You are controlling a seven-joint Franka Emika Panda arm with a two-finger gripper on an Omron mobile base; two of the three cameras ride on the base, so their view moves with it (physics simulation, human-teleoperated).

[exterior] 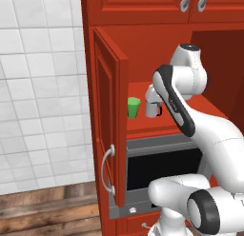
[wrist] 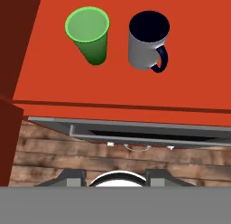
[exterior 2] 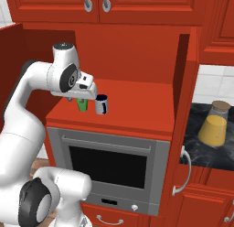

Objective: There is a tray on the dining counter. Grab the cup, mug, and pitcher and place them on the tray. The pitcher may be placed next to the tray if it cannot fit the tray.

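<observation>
- Inside an open red cabinet, the green cup (wrist: 88, 33) and the grey-white mug (wrist: 145, 41) stand upright side by side on the red shelf (wrist: 189, 90), close together but apart, the cup to the left.
- The mug's dark handle (wrist: 161, 60) points right and toward the near edge in the hand view.
- The white arm's gripper (exterior 2: 81, 99) hangs above the shelf's near edge, in front of the two vessels; nothing sits between its fingers, though how wide the jaws stand cannot be told.
- Below the shelf, a built-in oven (exterior 2: 112, 164) with a dark window fills the cabinet front.
- At far right, the mustard-yellow pitcher (exterior 2: 214, 127) rests on a black marble-veined countertop (exterior 2: 196, 148) beyond the open cabinet door (exterior 2: 183, 111).
</observation>
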